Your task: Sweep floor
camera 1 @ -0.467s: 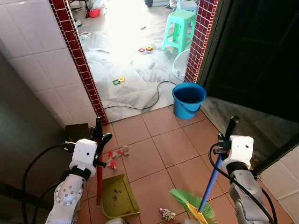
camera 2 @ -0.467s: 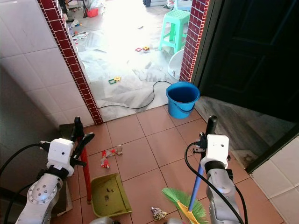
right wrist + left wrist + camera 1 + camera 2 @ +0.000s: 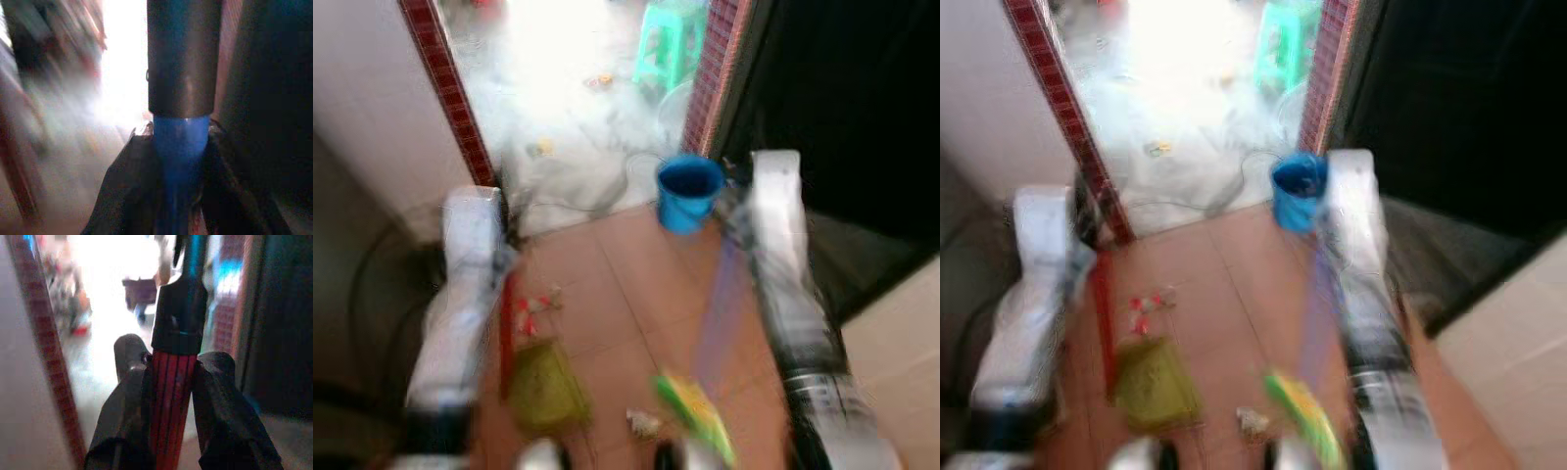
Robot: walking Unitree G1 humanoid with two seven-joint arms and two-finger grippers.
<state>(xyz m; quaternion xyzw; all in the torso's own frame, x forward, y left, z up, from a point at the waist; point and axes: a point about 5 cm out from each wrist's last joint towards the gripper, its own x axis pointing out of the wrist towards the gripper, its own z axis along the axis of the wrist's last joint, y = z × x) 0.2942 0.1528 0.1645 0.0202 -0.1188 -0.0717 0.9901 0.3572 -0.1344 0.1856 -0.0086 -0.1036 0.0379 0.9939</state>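
Landmark: the blue bucket [image 3: 688, 193], by the doorway. Listed near to far; the head views are blurred.

1. Crumpled litter [image 3: 643, 423] on the tile floor [image 3: 626, 294], nearest us, well short of the bucket.
2. Broom, green bristle head [image 3: 693, 416] on the tiles just beside the litter; blue handle [image 3: 180, 161] slanting up toward the bucket. Right gripper [image 3: 178, 147]: jaws pinching the handle just below its black end cap. We judge the broom light and stiff, the smooth shaft liable to twist in the grip; hold is best kept high on the shaft for reach.
3. Dustpan [image 3: 543, 384], olive green, flat on the tiles, left of the broom head and well short of the bucket. Its red handle [image 3: 171, 401] stands upright. Left gripper [image 3: 171, 387]: jaws pinching the ribbed red shaft below its black collar. We judge it light and rigid.
4. Small red and white scraps [image 3: 536, 305], between dustpan and bucket.
5. Beyond the bucket: bright marble floor, green stool [image 3: 666, 49].
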